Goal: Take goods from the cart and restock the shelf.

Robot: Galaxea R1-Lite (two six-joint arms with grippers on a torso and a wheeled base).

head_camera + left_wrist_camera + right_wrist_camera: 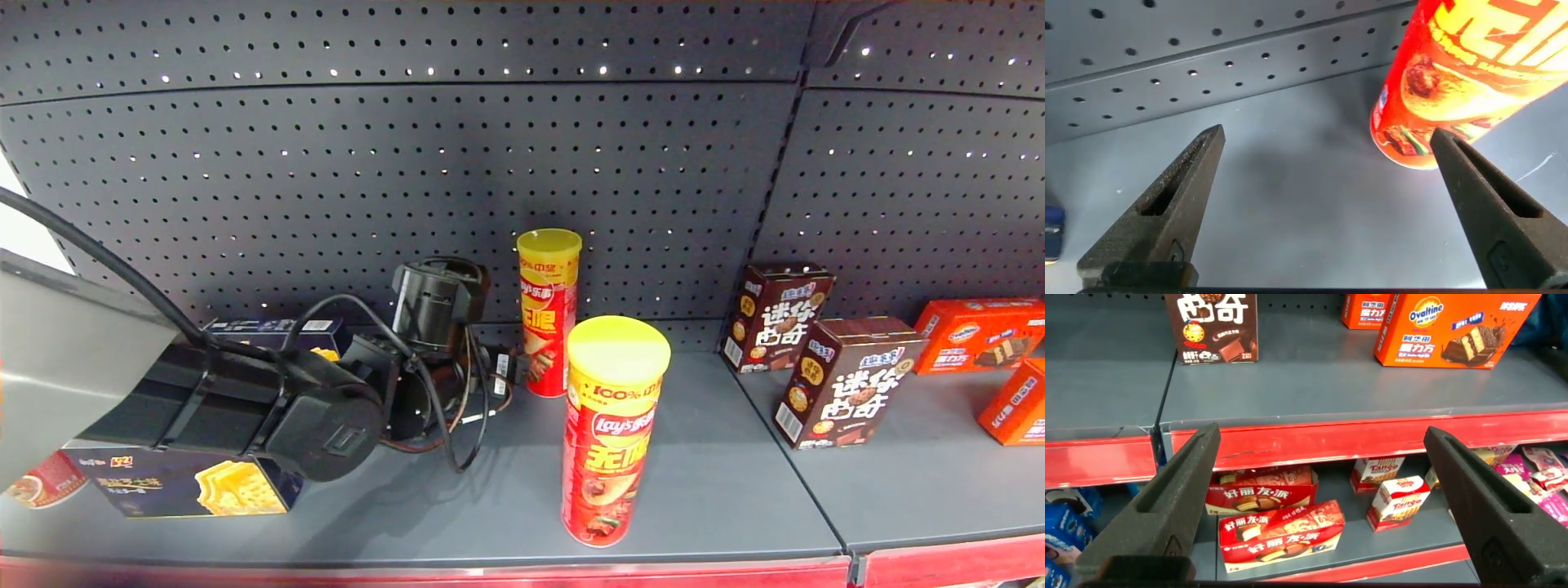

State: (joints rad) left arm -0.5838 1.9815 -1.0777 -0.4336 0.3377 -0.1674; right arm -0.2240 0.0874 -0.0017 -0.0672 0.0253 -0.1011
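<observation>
On the grey shelf [718, 490], head view: two red chip cans with yellow lids stand upright. The rear chip can [549, 310] is close to the pegboard back [408, 163]; the front chip can [614, 433] is near the shelf's front edge. They stand apart. The left arm [245, 408] lies low across the shelf from the left, its wrist end just beside the rear can. A dark blue cracker box [188, 486] lies under the arm. Farther right are two brown biscuit boxes [849, 380] and orange boxes [976, 335].

Left wrist view adds what the head view hides. The left gripper [1327, 135] has its fingers [1176, 204] wide apart over bare shelf, holding nothing. The foot of a red can stands just past one fingertip, outside the gap. I cannot tell whether they touch.

Right wrist view looks at another stretch from the front. The right gripper [1323, 431] also has its fingers spread wide, with nothing between them, and it is off the shelf. Beyond it are the red shelf-edge strip [1315, 441], a brown box and an orange box above it, and on a lower shelf [1355, 547] red pie boxes [1282, 535] and small white-and-red boxes [1400, 502].
</observation>
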